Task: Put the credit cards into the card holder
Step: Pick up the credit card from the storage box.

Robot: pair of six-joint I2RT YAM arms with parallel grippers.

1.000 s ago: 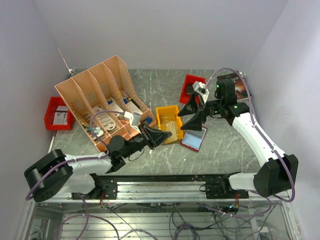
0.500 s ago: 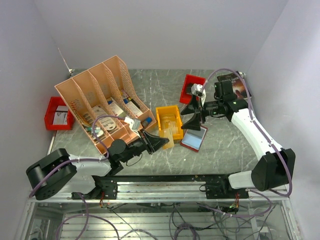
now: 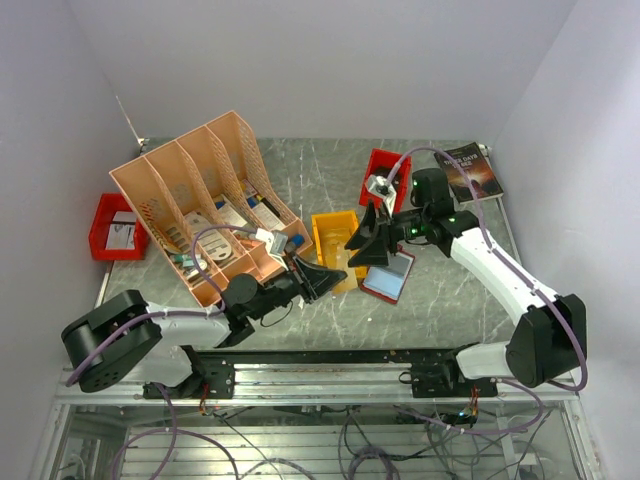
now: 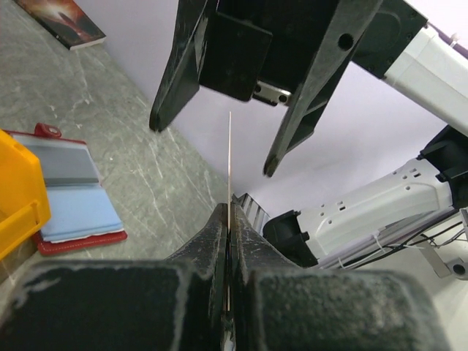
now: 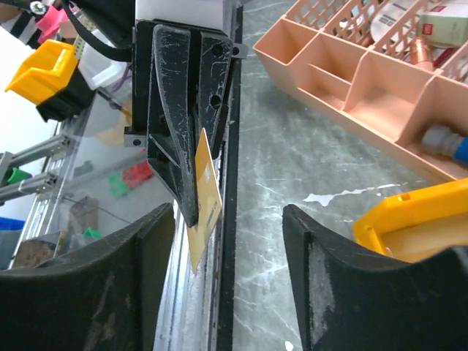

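Credit card point(image 5: 205, 194), orange-yellow on its face, is clamped in the left claw point(image 3: 335, 272), whose black fingers are pressed together on its lower part. The rest of the card sticks out past the fingertips. From the left wrist it shows edge-on as a thin pale line rising out of the pinched fingers.

The right claw point(image 4: 212, 148) faces it with its fingers spread wide apart and nothing between them but the card's free edge. That edge reaches just into the gap, nearer the right-hand finger in that view, and touches neither. From above, the two claws meet tip to tip over the middle of the tabletop point(image 3: 300, 175), at the near edge of a yellow bin point(image 3: 327, 228).

The card holder point(image 3: 388, 277) lies open and flat on the tabletop, just to the right of the yellow bin and to the near right of the right claw. Its clear pockets face up, showing blue and grey inside a red border. It is apart from the held card and from both claws.

A peach desk organizer point(image 3: 200, 190) stands to the left, and a dark book point(image 3: 472, 170) lies at the far right.
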